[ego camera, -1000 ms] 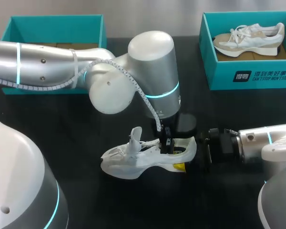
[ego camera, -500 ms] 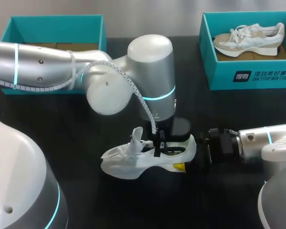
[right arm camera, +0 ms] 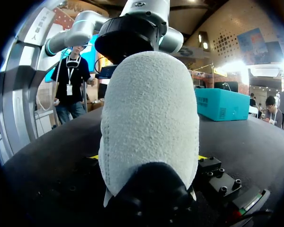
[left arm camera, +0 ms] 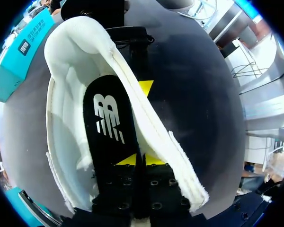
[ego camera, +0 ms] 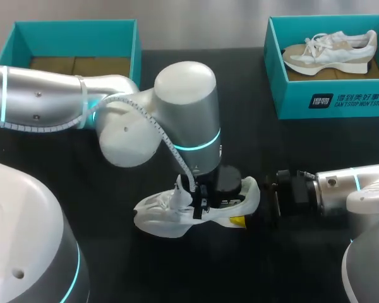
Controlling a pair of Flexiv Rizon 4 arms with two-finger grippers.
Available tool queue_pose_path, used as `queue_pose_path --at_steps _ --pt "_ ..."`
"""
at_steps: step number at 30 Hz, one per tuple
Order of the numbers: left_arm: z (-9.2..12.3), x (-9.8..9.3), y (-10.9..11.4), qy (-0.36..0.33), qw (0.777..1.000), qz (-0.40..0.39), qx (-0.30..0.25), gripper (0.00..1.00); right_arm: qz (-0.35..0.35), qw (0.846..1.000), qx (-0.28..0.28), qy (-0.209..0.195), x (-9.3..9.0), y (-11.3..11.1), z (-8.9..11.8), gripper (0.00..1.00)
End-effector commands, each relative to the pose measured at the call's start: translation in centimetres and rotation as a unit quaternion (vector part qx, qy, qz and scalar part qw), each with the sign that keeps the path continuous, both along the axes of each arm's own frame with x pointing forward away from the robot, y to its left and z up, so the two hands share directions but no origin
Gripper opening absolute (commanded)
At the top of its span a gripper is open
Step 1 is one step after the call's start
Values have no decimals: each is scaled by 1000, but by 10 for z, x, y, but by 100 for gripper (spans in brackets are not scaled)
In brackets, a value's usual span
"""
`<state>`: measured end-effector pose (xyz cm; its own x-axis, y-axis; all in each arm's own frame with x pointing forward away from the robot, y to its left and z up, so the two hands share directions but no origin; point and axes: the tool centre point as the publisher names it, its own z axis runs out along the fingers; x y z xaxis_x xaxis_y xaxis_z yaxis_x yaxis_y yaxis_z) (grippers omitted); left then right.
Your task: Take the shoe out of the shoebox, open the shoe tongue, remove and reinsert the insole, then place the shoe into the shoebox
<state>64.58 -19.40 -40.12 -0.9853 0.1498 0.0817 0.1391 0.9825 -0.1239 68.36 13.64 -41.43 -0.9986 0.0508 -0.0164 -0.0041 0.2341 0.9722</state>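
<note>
Right of the open box (ego camera: 76, 44), holding the left gripper (left arm camera: 140, 160) down inside the shoe (ego camera: 161, 214) lying on the table (ego camera: 177, 271), pressing its closed-together tips on the insole (left arm camera: 109, 124) just beside the raised tongue (ego camera: 179, 184); clamping the heel (right arm camera: 149, 118) from both sides with the right gripper (ego camera: 246, 208). Seemingly working the insole step, likely seating it flat, though showing no clear pinch on it. Next, probably calling for pushing it fully toeward with the heel braced, then lifting clear.
</note>
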Motion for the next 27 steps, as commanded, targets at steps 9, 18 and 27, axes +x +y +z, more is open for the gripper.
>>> queue_pose_path --at_steps 9,18,27 --pt "-13 2 3 -43 999 -3 -5 46 0 1000 -2 1 1 -1 0 0" --pt "-21 17 -10 -92 996 -13 -2 48 0 1000 -2 1 1 -1 0 0" --pt "-23 34 -8 -124 992 5 13 42 0 1000 -2 1 1 -1 0 0"
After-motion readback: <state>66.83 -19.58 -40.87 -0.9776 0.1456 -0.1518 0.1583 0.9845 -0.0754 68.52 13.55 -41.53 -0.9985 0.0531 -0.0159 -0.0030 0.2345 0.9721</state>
